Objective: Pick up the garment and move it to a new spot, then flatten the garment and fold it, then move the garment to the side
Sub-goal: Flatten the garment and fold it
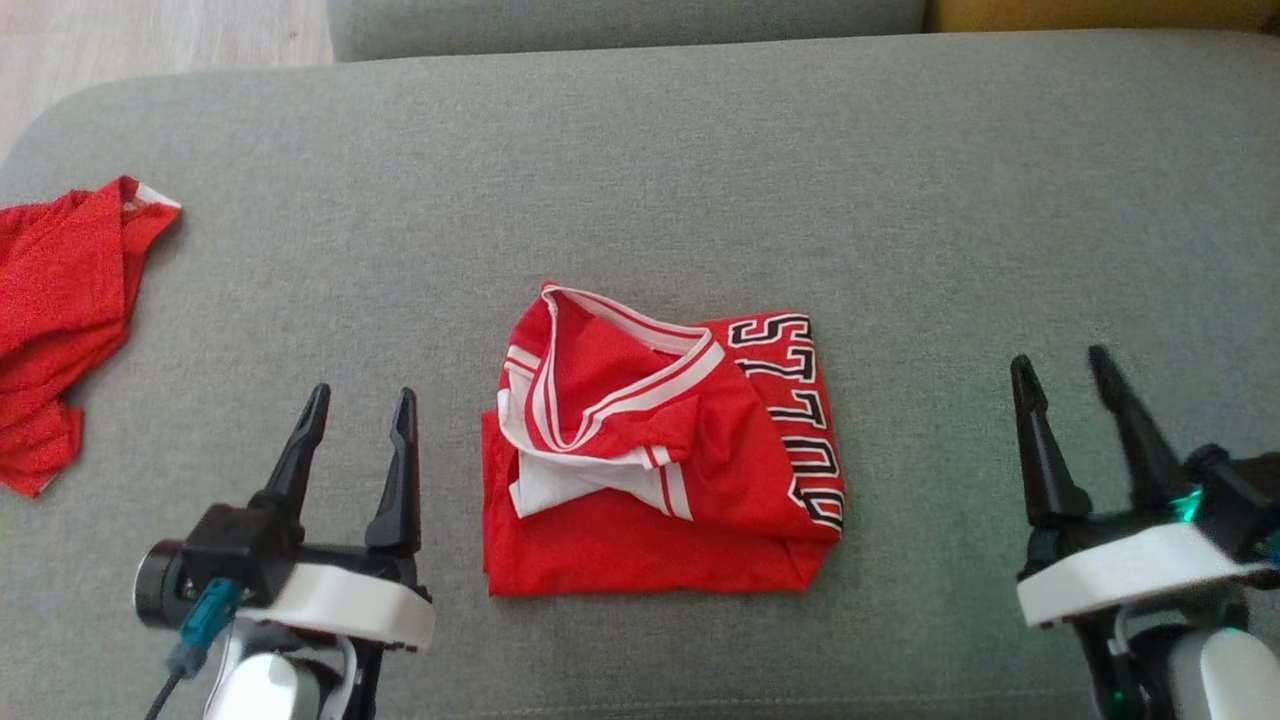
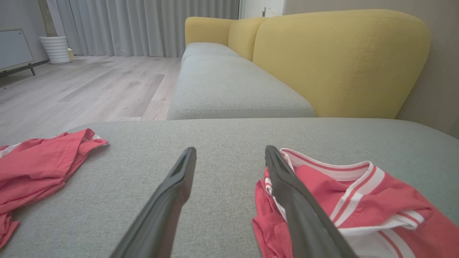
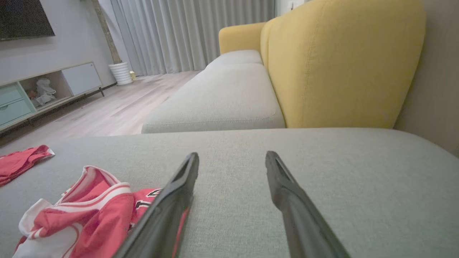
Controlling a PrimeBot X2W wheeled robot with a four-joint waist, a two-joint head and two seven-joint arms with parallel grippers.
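1. At 9 o'clock in the head view you see a crumpled red cloth (image 1: pixel 60 310) at the edge of the grey cushion (image 1: pixel 700 150). It lies well apart from the work, and I judge it a separate item.
2. At 7 o'clock your left gripper (image 1: pixel 362 400) has its fingers spread wide and holds nothing. It sits near the jersey's left edge. Neither finger brushes the fabric.
3. At the centre lies the jersey (image 1: pixel 660 470), folded into a compact block with the collar on top and the lettering down its right side. The top layer is still rumpled, so straightening it and moving it aside likely remain.
4. At 4 o'clock your right gripper (image 1: pixel 1060 360) has its fingers parted and empty, clear of the jersey. The two grippers flank it, the right one probably about to tidy it alone.
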